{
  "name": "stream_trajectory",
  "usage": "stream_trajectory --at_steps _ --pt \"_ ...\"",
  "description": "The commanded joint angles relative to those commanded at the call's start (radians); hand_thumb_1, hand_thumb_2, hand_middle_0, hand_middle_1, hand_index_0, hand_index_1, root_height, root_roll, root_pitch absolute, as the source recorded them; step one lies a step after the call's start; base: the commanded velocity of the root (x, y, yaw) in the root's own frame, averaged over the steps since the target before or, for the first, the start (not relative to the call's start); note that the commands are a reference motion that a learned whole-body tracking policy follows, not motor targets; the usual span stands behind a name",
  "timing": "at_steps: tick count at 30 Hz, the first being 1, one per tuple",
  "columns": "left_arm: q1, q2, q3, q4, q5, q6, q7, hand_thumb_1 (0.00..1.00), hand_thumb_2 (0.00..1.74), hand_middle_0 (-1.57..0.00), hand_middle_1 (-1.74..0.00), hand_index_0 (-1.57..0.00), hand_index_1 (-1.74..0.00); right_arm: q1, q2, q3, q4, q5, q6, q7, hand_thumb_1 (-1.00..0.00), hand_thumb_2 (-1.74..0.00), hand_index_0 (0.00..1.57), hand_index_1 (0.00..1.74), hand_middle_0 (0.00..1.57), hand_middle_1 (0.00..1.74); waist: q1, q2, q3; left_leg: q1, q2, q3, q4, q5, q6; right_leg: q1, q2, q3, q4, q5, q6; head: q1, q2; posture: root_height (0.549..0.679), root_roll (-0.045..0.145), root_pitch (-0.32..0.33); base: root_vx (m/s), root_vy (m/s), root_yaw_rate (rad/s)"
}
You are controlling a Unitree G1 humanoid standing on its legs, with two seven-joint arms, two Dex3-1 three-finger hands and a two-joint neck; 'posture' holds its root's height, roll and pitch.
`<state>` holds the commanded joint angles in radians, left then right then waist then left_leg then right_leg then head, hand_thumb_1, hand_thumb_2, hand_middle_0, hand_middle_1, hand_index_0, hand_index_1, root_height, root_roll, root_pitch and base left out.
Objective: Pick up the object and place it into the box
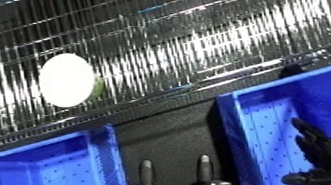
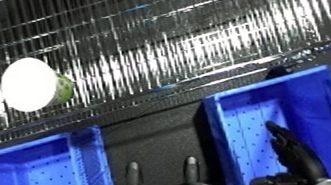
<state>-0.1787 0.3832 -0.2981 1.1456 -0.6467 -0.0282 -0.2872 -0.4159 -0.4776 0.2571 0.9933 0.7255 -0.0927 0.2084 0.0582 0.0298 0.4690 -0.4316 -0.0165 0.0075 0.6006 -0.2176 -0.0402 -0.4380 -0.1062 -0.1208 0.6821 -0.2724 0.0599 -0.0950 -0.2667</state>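
Blue plastic bin (image 1: 46, 174) at lower left of the frame, dark dots across its floor, nothing seen inside.

Above it, at left centre: white round object (image 1: 67, 80), egg-shaped in outline, a sliver of green along its right edge in both eye views. Possibly a lid or base of a small tub seen end-on; cannot tell for certain. Lies on the ribbed, mirror-bright metal surface (image 1: 226, 33) filling the upper half of the frame, well apart from both bins and from both hands.

Probably light and stiff, smooth-skinned, so likely slippery against black fingers. Rounded outline suggests a tendency to roll or skid on glossy ribs if nudged. Best taken across its narrower width, thumb on one side and fingers on the other, close to the middle rather than at an end. Not obviously fragile, though crushing cannot be ruled out if hollow.

Lower left: left hand (image 1: 145, 181), only a black fingertip poking up from the lower edge over the bin, holding nothing.

Lower right: second blue bin (image 1: 237, 122), tilted slightly in the frame, dotted floor. Over its floor, right hand (image 1: 330, 154), fingers extended and relaxed, thumb out toward the left, nothing grasped.

Pick-up not yet begun; either bin could serve.
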Motion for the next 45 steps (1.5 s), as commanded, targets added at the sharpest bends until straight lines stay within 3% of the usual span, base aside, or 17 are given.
stream_trajectory --at_steps 8,15,23,28,37,38,40,45 --pt "0.001 0.001 -0.006 -0.005 0.02 -0.006 0.002 0.0 0.0 0.0 0.0 0.0 0.0 0.013 0.033 0.034 0.011 0.013 0.026 -0.028 0.0 0.0 0.0 0.0 0.0 0.0 0.031 -0.004 0.001 -0.019 -0.011 -0.013 0.039 -0.014 0.0078 -0.001 -0.0121 -0.016 0.003 0.005 0.0042 -0.162 0.046 0.646 0.056 0.037 0.029 -0.006 0.177" --pt "0.005 -0.002 0.008 -0.013 0.003 -0.036 0.016 0.0 0.0 0.0 0.0 0.0 0.0 0.019 0.059 0.057 0.064 0.018 0.03 -0.024 0.0 0.0 0.0 0.0 0.0 0.0 0.056 -0.014 0.004 -0.025 -0.011 -0.022 0.056 -0.023 0.0133 0.006 -0.0199 -0.03 0.015 -0.004 0.0037 -0.27 0.066 0.645 0.049 0.032 0.026 0.015 0.047" --pt "0.002 0.012 0.028 -0.079 -0.029 -0.108 0.027 0.0 0.0 0.0 0.0 0.0 0.0 0.033 0.089 0.069 0.116 0.039 0.021 -0.016 0.0 0.0 0.0 0.0 0.0 0.0 0.088 -0.039 0.014 -0.03 -0.005 -0.034 0.054 -0.024 0.013 0.006 -0.0282 -0.051 0.034 -0.015 0.0032 -0.291 0.036 0.643 0.041 0.031 0.013 -0.02 0.066" --pt "0.015 0.032 0.021 -0.201 -0.056 -0.121 -0.016 0.0 0.0 0.0 0.0 0.0 0.0 0.049 0.087 0.061 0.131 0.055 0.012 -0.011 0.0 0.0 0.0 0.0 0.0 0.0 0.107 -0.042 0.026 -0.028 -0.006 -0.045 0.039 -0.021 0.011 0.01 -0.0349 -0.066 0.033 -0.016 0.0045 -0.254 0.017 0.643 0.039 0.033 -0.002 -0.012 0.097" --pt "0.07 0.139 -0.007 -0.607 -0.16 -0.186 -0.091 0.0 0.0 0.0 0.0 0.0 0.0 0.099 0.054 0.035 0.131 0.114 -0.01 0.0 0.0 0.0 0.0 0.0 0.0 0.0 0.139 -0.026 0.042 -0.026 -0.023 -0.064 0.029 -0.025 0.0114 0.026 -0.0502 -0.088 0.022 -0.012 0.0067 -0.143 -0.023 0.646 0.043 0.032 -0.003 -0.001 0.134" --pt "0.081 0.178 0.0 -0.734 -0.188 -0.202 -0.093 0.0 0.0 0.0 0.0 0.0 0.0 0.11 0.046 0.026 0.136 0.137 -0.014 0.007 0.0 0.0 0.0 0.0 0.0 0.0 0.149 -0.021 0.044 -0.025 -0.028 -0.069 0.022 -0.023 0.0107 0.031 -0.0545 -0.096 0.017 -0.01 0.0063 -0.112 -0.028 0.646 0.044 0.031 0.008 -0.017 0.177" --pt "0.09 0.211 0.013 -0.85 -0.217 -0.225 -0.087 0.0 0.0 0.0 0.0 0.0 0.0 0.118 0.039 0.014 0.145 0.16 -0.017 0.016 0.0 0.0 0.0 0.0 0.0 0.0 0.159 -0.017 0.046 -0.024 -0.034 -0.075 0.012 -0.018 0.0095 0.035 -0.0588 -0.104 0.012 -0.007 0.0058 -0.078 -0.031 0.647 0.044 0.032 0.004 -0.029 0.191" --pt "0.108 0.254 0.07 -1.048 -0.249 -0.305 -0.049 0.0 0.0 0.0 0.0 0.0 0.0 0.127 0.032 -0.009 0.162 0.202 -0.02 0.031 0.0 0.0 0.0 0.0 0.0 0.0 0.186 -0.019 0.048 -0.023 -0.047 -0.091 -0.01 -0.01 0.0062 0.042 -0.0666 -0.125 -0.001 -0.002 0.0041 -0.001 -0.035 0.649 0.045 0.039 -0.003 -0.049 0.166"
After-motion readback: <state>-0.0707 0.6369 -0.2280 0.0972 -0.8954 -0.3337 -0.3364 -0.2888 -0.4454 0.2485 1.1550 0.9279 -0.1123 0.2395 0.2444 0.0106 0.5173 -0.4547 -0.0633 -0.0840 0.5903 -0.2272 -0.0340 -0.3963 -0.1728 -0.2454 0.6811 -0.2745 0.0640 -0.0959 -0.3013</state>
